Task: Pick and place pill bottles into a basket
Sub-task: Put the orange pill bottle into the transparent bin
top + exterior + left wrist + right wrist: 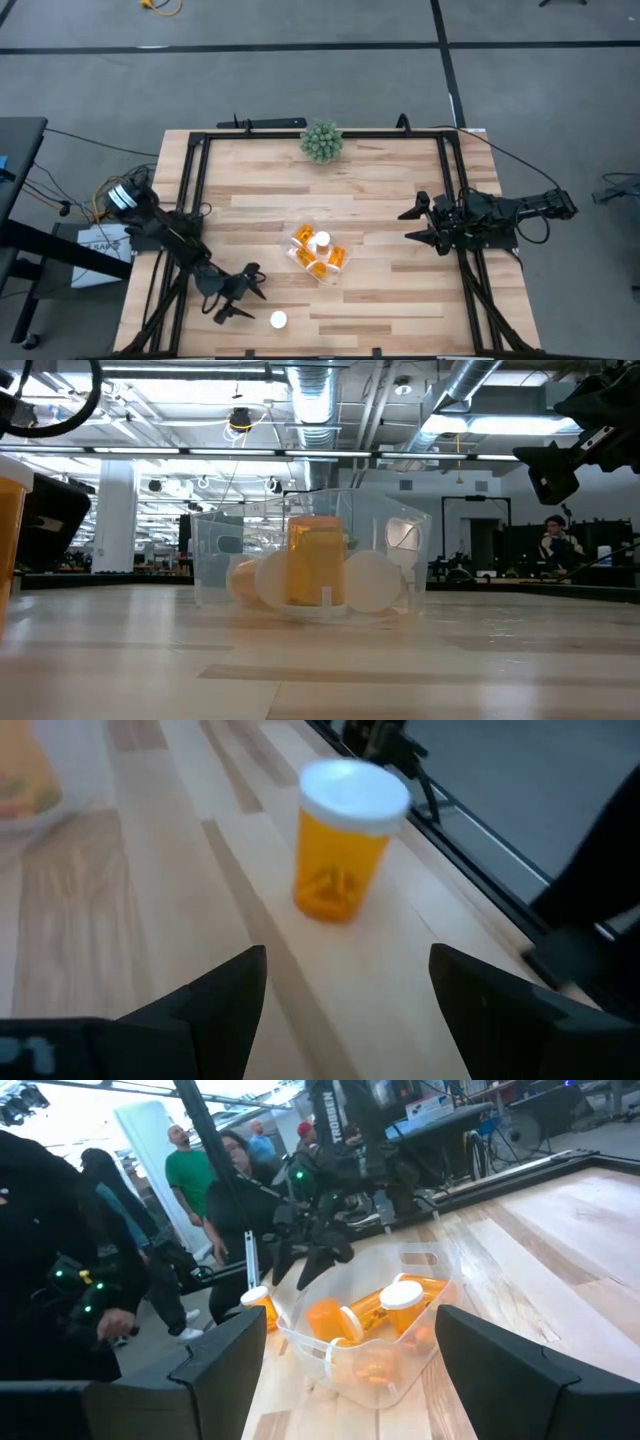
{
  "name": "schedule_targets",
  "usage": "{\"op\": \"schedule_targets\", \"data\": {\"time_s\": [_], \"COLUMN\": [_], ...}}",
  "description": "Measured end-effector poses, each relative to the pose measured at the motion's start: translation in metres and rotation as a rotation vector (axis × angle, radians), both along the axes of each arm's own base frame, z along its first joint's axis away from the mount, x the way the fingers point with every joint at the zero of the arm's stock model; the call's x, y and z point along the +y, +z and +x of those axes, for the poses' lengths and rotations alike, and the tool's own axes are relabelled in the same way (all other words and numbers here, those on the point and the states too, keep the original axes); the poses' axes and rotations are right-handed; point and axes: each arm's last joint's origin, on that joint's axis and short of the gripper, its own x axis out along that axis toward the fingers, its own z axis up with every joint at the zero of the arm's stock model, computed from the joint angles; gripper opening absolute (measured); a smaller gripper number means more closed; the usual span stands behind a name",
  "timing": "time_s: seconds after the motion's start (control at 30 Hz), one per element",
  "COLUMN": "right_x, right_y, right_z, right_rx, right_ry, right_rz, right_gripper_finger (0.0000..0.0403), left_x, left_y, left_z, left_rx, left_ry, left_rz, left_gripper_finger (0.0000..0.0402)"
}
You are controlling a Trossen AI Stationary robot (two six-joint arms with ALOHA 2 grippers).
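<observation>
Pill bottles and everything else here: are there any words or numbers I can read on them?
None can be read.
Orange translucent pill bottle with a white cap standing alone on the wooden table: no label shows.
Bottles in the clear plastic basket: no print legible.
White lettering on the black left arm: too small to read.
Left end effector: pale marks at the picture's corner, too blurred to read.

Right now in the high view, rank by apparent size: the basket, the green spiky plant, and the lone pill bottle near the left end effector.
1. Basket
2. Green spiky plant, somewhat smaller in outline
3. Lone pill bottle, clearly smallest; only its white cap shows
</observation>
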Motion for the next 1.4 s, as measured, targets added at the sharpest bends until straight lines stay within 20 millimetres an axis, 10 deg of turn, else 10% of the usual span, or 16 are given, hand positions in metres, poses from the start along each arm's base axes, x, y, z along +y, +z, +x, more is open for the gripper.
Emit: {"op": "schedule_targets", "data": {"time_s": [0.93, 1.4], "right_x": [0.000, 0.000], "right_y": [0.000, 0.000], "right_z": [0.000, 0.000], "right_rx": [0.000, -0.001], "right_ry": [0.000, 0.000], "right_rz": [0.000, 0.000], "right_gripper_finger": [0.0286, 0.0286], "left_x": [-0.051, -0.036], "left_y": [-0.005, -0.005], "left_z": [0.079, 0.093], "left_rx": [-0.059, -0.037], "left_ry": [0.187, 0.301], "left_rz": [0.010, -0.020], "left_gripper_finger": [0.0268, 0.0156]}}
